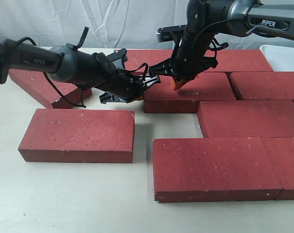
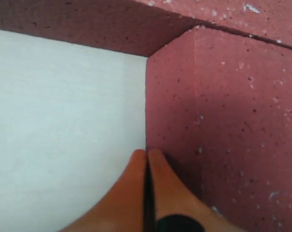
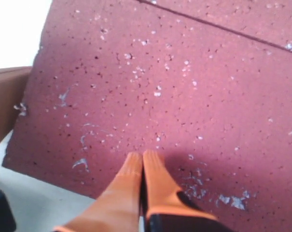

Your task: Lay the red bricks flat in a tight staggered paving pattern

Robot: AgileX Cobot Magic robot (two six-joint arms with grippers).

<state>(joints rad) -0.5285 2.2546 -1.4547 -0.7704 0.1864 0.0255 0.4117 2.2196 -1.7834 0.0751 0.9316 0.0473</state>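
The desk [image 1: 88,204] is the biggest thing on my screen, pale and matte. The red bricks [image 1: 215,167] cover most of its right half. They lie flat in rows offset from one another, from near the front edge back toward the far edge, and narrow gaps show between several of them (so the pattern is not tight yet).

One lone brick [image 1: 78,133] lies flat, apart from the rest, toward the front-left corner. A skewed brick [image 1: 42,90] sits behind it near the left edge, turned at an angle to the rows and partly hidden by my left arm [image 1: 54,60].

Both arms meet at the centre brick [image 1: 200,90], in the second row from the back. My right arm [image 1: 263,19] comes down over it from above.

The left claw [image 2: 146,153] is fully closed, its orange fingers [image 2: 131,193] pressed together with nothing between them. Its tips are raised a little above the desk, right at the left end face of the centre brick [image 2: 232,121]. I cannot tell whether they press on it or sit just beside it.

The right claw [image 3: 142,155] is closed too and holds nothing. Its tips point down onto the top face of the centre brick [image 3: 160,82], near its left end, and their shadow lies off to the right of them, so they look to be hovering just above it.
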